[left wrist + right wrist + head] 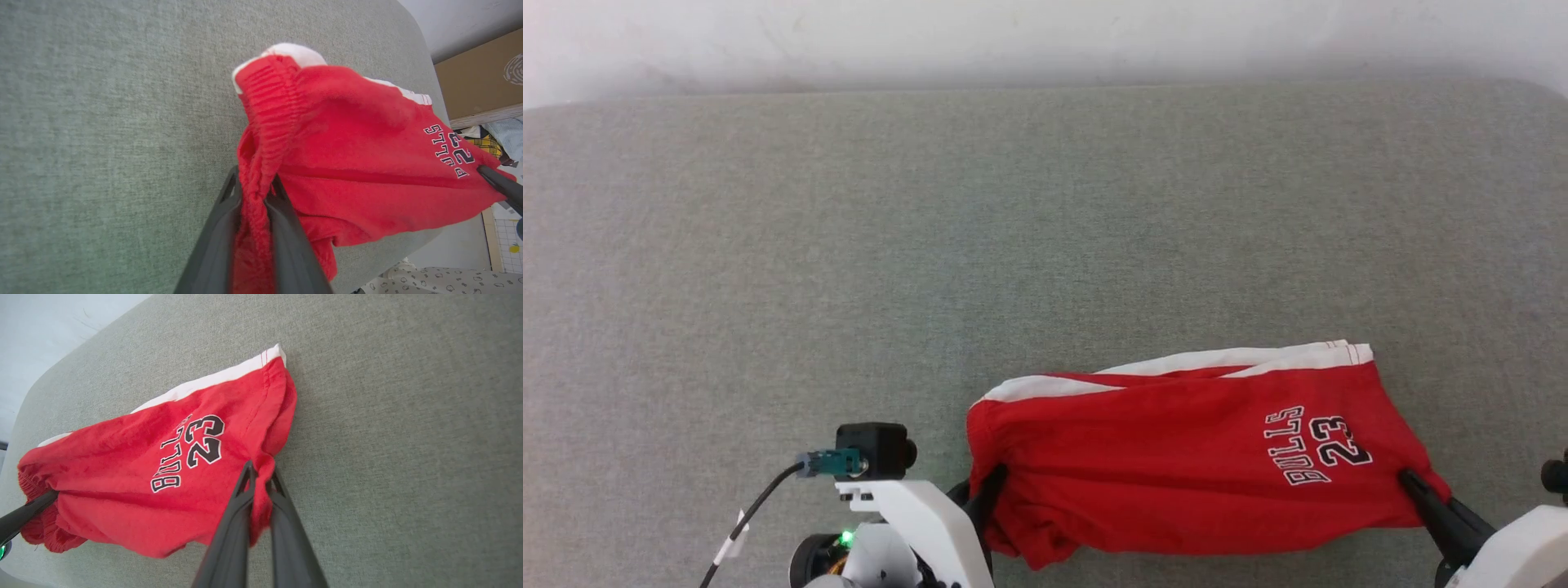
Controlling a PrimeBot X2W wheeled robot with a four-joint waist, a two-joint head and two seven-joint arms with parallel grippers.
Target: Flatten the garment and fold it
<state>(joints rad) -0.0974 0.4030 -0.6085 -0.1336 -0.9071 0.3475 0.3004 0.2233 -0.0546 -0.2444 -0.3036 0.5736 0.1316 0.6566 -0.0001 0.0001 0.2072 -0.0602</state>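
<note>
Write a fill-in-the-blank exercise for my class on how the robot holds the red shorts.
1. The left gripper pinches the shorts at the elastic ____.
2. The right gripper pinches the leg hem near the lettering, which reads BULLS ____.
3. The stripe along the shorts' far edge is ____.
Missing words: waistband; 23; white.
</note>
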